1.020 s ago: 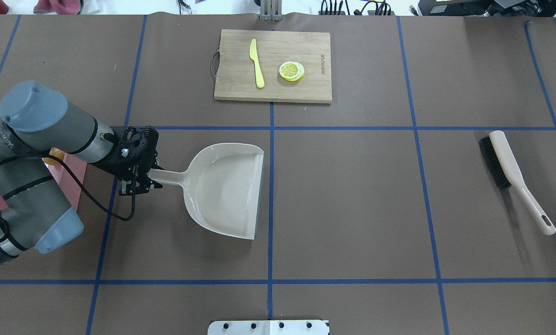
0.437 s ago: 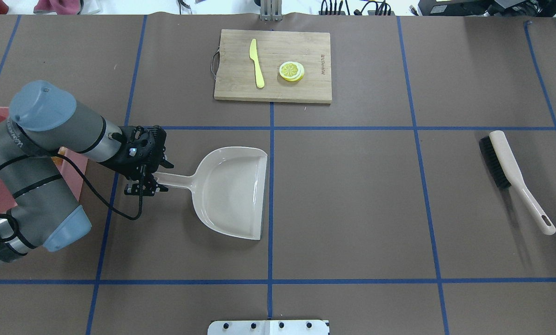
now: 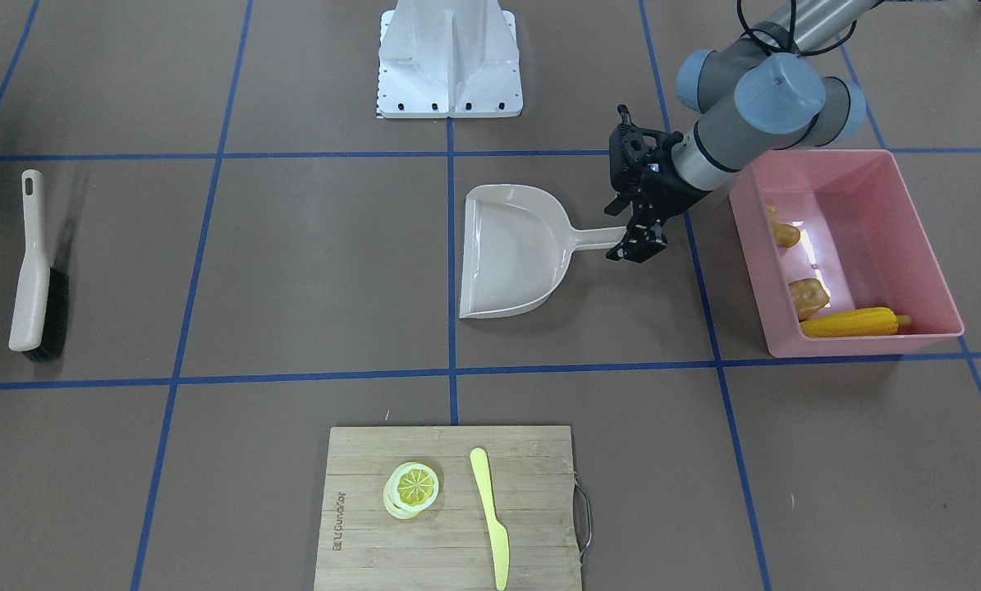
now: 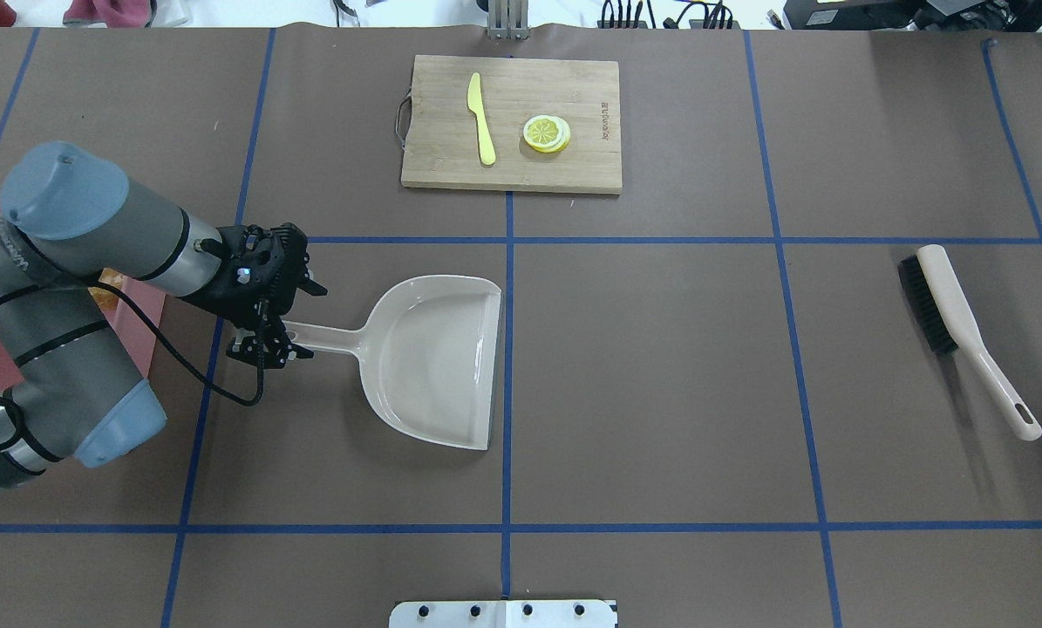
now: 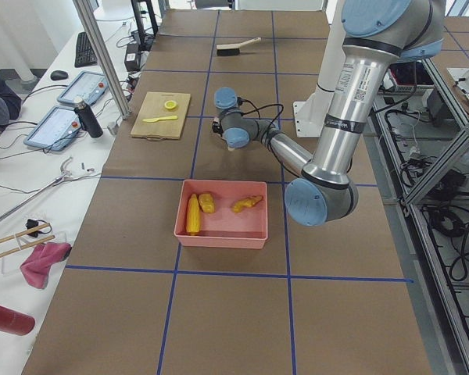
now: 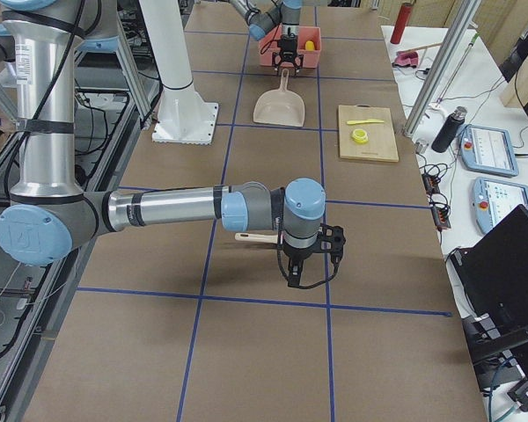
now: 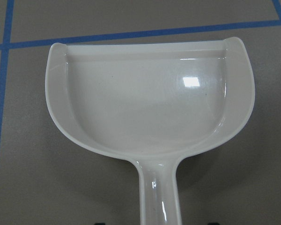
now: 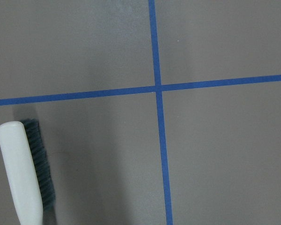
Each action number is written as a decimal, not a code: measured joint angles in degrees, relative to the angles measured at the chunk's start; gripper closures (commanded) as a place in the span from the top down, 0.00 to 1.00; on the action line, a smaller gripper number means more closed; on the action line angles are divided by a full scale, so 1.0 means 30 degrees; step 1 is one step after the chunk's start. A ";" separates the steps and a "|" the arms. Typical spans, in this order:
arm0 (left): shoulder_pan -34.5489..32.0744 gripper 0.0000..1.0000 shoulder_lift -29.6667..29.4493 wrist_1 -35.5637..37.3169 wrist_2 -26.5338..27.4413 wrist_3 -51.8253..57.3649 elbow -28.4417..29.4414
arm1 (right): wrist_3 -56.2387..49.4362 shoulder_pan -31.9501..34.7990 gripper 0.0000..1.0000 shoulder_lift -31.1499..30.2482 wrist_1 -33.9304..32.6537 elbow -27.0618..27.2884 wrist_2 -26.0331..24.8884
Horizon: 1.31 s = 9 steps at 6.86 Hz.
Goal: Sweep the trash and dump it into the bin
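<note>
Exterior front-facing view: the corn cob (image 3: 851, 322) and two other toy foods lay inside the pink bin (image 3: 868, 343), so the dumping appeared done. The empty dustpan (image 3: 511, 250) sat flat on the table nearby. The left gripper (image 3: 636, 238) straddled its handle end, jaws parted and apparently clamping nothing. The brush (image 3: 29, 271) lay well apart. The right gripper (image 6: 310, 268) hung near it, its jaws wide open.

The left arm (image 4: 93, 231) and the right arm (image 6: 158, 209) are smooth silver-grey tubes with pale blue caps at the joints. Dark lettering runs along one left segment, and a black cable (image 4: 165, 347) trails from its wrist. The left gripper (image 4: 269, 347) is black and skeletal. The base (image 3: 449, 57) is white, with dark screws.
</note>
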 measured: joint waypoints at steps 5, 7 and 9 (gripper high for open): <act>-0.6524 0.99 0.2157 0.7314 -0.0110 -0.0437 -0.2298 | 0.0006 0.0001 1.00 -0.0006 0.0000 -0.0022 0.0000; -0.9668 0.99 0.3978 0.9211 -0.0196 -0.0505 -0.1646 | 0.0015 0.0000 1.00 0.0010 0.0000 -0.0013 0.0006; -1.3077 0.99 0.5195 1.1368 -0.2600 -0.0705 -0.0132 | 0.0033 0.0010 1.00 0.0065 -0.0012 0.0016 0.0121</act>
